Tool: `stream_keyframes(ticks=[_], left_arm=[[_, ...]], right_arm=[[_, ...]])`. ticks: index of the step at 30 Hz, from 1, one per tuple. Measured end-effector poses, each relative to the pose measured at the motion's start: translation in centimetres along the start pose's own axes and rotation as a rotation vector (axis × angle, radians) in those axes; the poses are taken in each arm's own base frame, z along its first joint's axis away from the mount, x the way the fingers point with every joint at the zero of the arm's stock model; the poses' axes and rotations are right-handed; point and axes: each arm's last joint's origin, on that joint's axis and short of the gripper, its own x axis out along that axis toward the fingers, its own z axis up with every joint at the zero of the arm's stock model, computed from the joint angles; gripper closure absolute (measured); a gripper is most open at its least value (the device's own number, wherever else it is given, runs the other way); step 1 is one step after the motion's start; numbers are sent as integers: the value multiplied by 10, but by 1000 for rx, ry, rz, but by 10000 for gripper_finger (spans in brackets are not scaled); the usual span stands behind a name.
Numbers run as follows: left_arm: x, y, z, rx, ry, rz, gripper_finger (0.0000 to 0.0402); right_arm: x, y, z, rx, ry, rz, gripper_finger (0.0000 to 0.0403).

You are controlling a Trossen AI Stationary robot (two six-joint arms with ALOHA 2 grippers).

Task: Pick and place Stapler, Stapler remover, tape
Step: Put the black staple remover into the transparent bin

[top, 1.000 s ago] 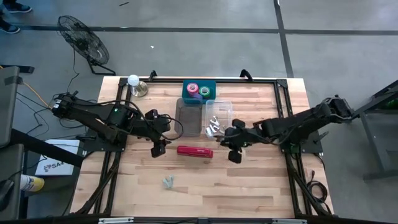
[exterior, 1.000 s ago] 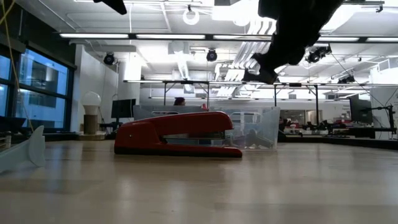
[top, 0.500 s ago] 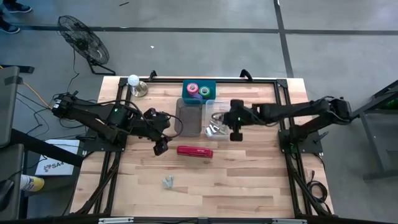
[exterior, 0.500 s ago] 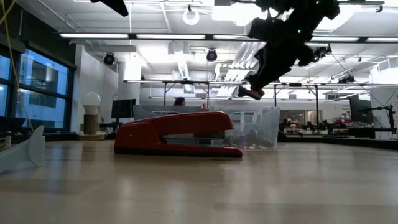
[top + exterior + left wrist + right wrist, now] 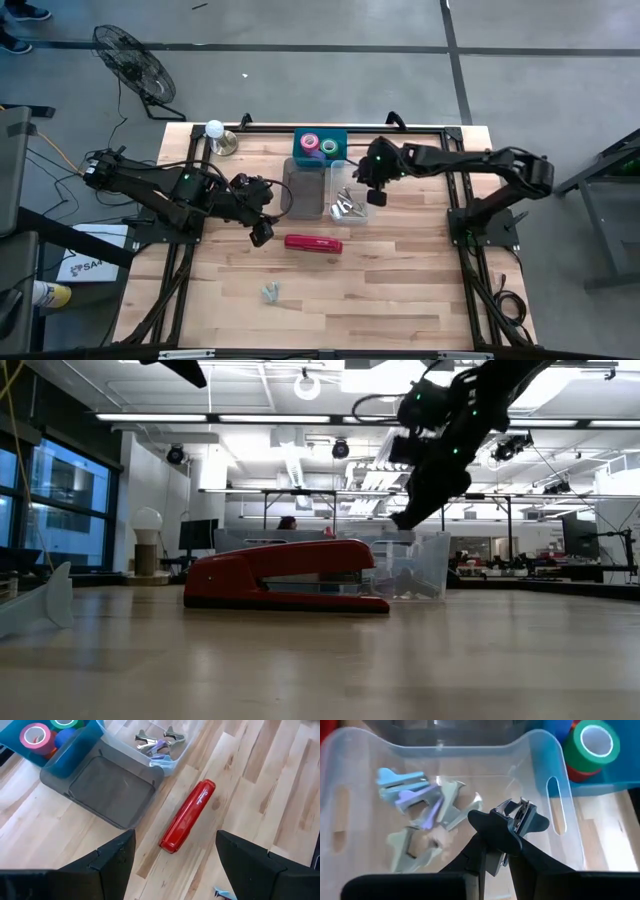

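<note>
The red stapler (image 5: 313,243) (image 5: 285,575) (image 5: 188,816) lies flat on the wood table. My left gripper (image 5: 262,232) (image 5: 172,857) hovers open just left of it, touching nothing. My right gripper (image 5: 375,192) (image 5: 405,515) (image 5: 502,847) is above the clear bin (image 5: 352,172) (image 5: 555,750), shut on a black staple remover (image 5: 512,822). Several pale staple removers (image 5: 422,805) (image 5: 157,742) lie in that bin. Tape rolls (image 5: 320,145) (image 5: 35,735) (image 5: 592,742) sit in the blue bin (image 5: 300,140). One more staple remover (image 5: 270,292) lies near the table's near edge. My right gripper pinches the black staple remover between its two fingers (image 5: 477,857), by its rear part; the metal claws (image 5: 520,812) stick out past the fingertips. The fingers come slanting down from the right. The remover is lifted clear, above the clear bin's floor.
A grey tray (image 5: 305,185) (image 5: 110,787) stands left of the clear bin. A light bulb on a stand (image 5: 215,130) (image 5: 147,525) is at the far left corner. Bare wood spreads around the stapler and toward the near edge.
My right gripper has moved from beside the stapler's right end toward the table's far edge and a little down, carrying the black staple remover, and now hangs over the clear bin. The stapler has stayed where it was.
</note>
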Motion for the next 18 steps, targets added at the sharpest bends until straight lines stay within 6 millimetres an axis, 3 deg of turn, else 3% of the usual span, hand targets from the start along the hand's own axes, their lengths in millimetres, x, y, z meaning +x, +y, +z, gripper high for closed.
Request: stream_keyframes(ticks=[7, 18], left_arm=[[0, 0, 0, -14, 0, 1, 131], [0, -1, -1, -66, 20, -20, 131]], right_arm=[[18, -6, -6, 19, 50, 1, 343], [19, -4, -4, 54, 21, 52, 320]])
